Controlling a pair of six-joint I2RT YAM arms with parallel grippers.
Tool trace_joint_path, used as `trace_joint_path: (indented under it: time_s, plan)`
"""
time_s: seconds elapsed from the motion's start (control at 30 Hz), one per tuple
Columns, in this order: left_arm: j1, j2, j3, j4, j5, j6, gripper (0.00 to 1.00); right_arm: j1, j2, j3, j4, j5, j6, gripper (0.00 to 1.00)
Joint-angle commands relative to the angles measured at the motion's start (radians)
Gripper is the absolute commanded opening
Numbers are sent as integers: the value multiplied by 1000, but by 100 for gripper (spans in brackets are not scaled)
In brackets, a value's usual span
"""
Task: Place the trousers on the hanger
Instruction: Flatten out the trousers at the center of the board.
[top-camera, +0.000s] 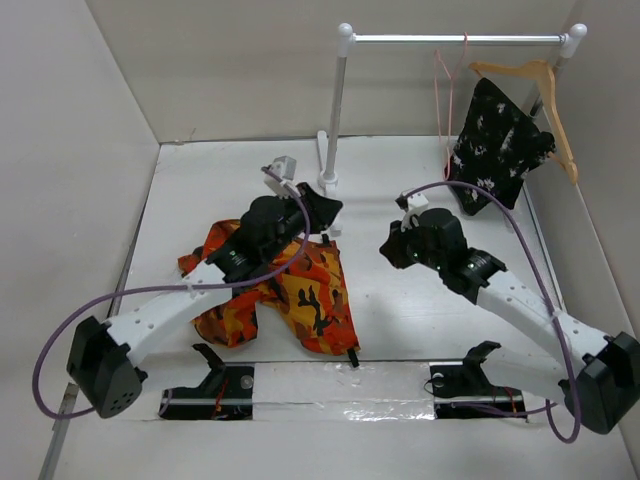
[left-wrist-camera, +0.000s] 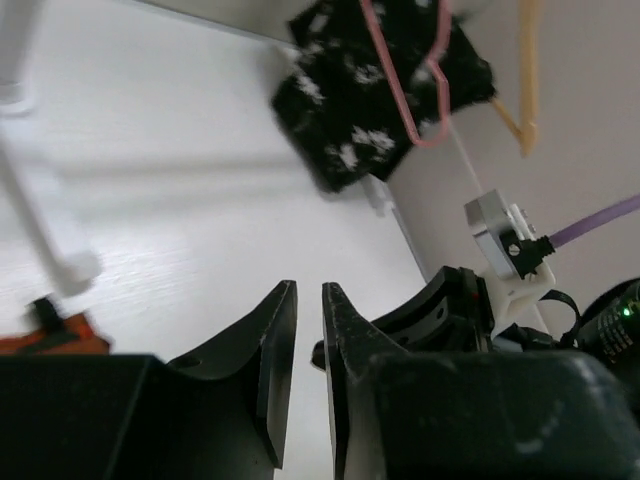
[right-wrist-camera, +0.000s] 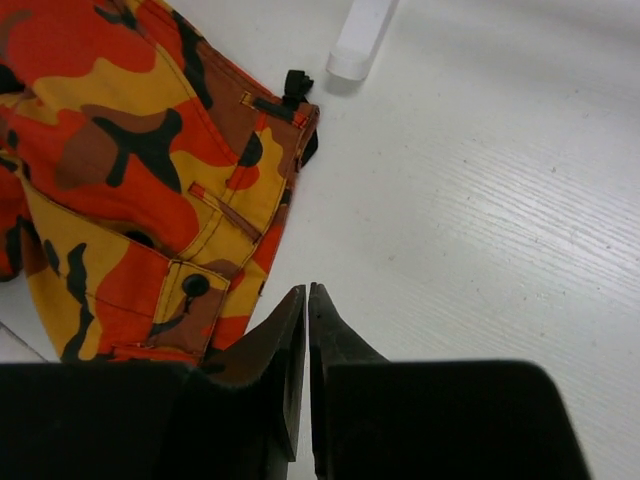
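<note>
The orange, red, yellow and black camouflage trousers (top-camera: 300, 290) lie crumpled on the white table, partly under my left arm. Their waistband with a button shows in the right wrist view (right-wrist-camera: 130, 150), and an orange scrap shows in the left wrist view (left-wrist-camera: 50, 342). The thin pink hanger (top-camera: 441, 90) hangs from the rail at the back right, also seen from the left wrist (left-wrist-camera: 400, 95). My left gripper (top-camera: 322, 210) (left-wrist-camera: 308, 287) hovers past the trousers' far edge, slightly open and holding nothing. My right gripper (top-camera: 392, 247) (right-wrist-camera: 306, 288) sits just right of the trousers, shut and holding nothing.
A white clothes rack stands at the back, its post (top-camera: 333, 120) close to my left gripper. On its rail hangs a light-brown wooden hanger (top-camera: 555, 110) carrying a black garment with white speckles (top-camera: 495, 140). Walls close in the table on three sides.
</note>
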Motion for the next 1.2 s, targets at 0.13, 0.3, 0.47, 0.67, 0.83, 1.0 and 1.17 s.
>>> trace_joint_path:
  time_s: [0.13,0.3,0.47,0.67,0.83,1.0,1.17]
  plan:
    - [62,-384,-258,-318,-535,-135,55,0,190,-25,292,-30,29,55]
    - [172,-639,-396,-575,-607,-266,87,18,371,1,441,-23,80,72]
    - [194,-695,-408,-684,-636,-305,90,73,627,89,518,20,112,73]
    - [194,-638,-376,-728,-654,-296,94,92,778,155,575,20,140,72]
    - [194,-630,-374,-669,-628,-246,94,92,839,139,630,-6,161,54]
    - [194,-596,-355,-620,-579,-198,93,81,786,80,688,-20,184,0]
    - [194,-497,-345,-512,-457,-125,92,35,439,-26,597,153,161,0]
